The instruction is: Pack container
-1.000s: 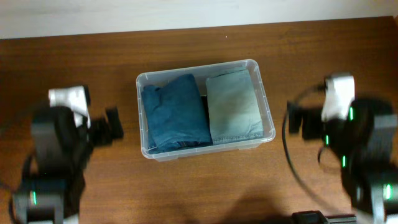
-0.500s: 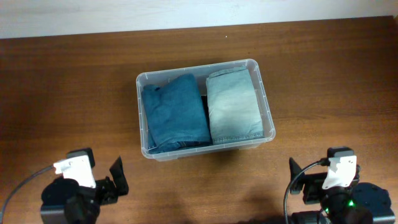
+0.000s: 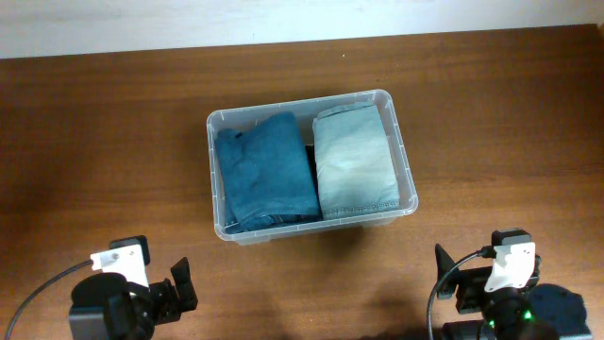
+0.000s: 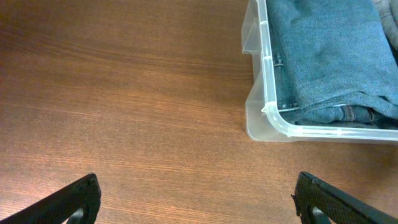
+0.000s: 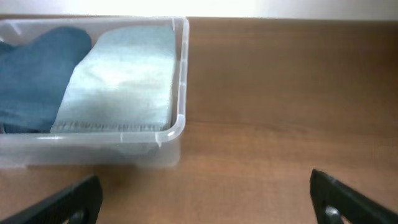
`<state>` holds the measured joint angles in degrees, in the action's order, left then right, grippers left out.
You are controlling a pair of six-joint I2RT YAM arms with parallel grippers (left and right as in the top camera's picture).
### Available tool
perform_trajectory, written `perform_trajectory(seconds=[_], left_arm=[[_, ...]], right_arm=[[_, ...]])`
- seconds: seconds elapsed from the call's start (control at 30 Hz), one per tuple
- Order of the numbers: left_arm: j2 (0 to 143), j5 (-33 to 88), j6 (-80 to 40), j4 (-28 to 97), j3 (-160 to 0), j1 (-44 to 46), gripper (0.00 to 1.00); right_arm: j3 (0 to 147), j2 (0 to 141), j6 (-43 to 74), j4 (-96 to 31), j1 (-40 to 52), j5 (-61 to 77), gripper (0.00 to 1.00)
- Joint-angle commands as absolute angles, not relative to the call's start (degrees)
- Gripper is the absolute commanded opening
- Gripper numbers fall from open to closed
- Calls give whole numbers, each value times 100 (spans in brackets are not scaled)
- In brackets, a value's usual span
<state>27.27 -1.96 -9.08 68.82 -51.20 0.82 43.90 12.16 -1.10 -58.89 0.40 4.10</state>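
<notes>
Both claws are spread wide, gripping nothing. The left claw hangs off the container's near-left corner and the right claw off its near-right one, both well apart from it. The container's on the desk, with dark denim and pale denim folded side by side inside.

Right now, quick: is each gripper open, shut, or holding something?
Left gripper: open, holding nothing.
Right gripper: open, holding nothing.
</notes>
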Motion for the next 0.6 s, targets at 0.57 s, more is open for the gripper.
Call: perform_trajectory(seconds=[0.57], left_arm=[[2700,-174,-976,6884,-5083,58,99]], right_arm=[[54,21,-1286,-427,34,556,98]])
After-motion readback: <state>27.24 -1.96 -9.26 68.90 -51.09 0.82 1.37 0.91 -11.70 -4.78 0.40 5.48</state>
